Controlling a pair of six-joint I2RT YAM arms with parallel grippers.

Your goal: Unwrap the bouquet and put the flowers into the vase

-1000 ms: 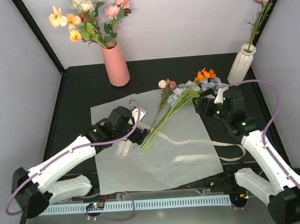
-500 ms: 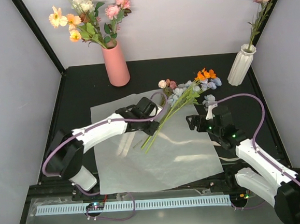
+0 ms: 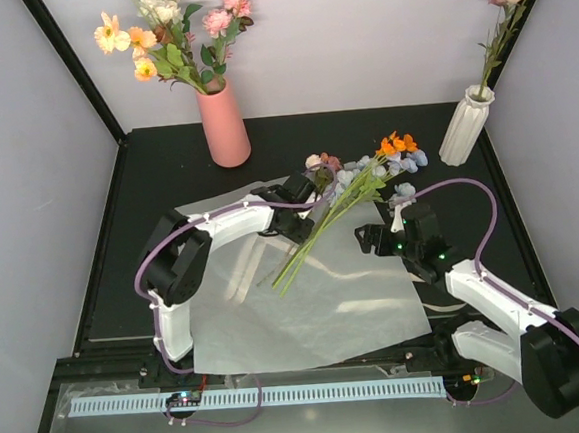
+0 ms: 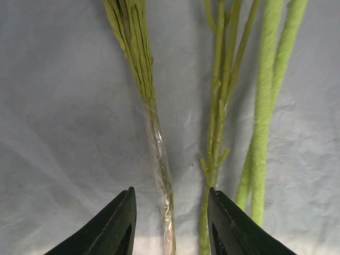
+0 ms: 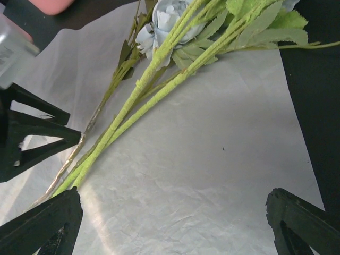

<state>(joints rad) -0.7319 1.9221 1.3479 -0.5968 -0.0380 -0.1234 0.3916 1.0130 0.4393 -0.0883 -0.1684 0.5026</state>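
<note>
Left jaws flank a taped stem (image 4: 159, 156) without touching, its bloom cut off; right jaws wide apart.

We look down on a black table top (image 3: 156, 177), closed in by plain white walls (image 3: 355, 31) at the back and both sides. Black posts (image 3: 72, 63) slant up in the upper corners. A white slotted strip (image 3: 283, 394) runs along the bottom. The light is soft and even.

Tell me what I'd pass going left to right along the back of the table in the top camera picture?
Pink vase → pink and cream flower heads → orange flowers → white ribbed vase.
</note>
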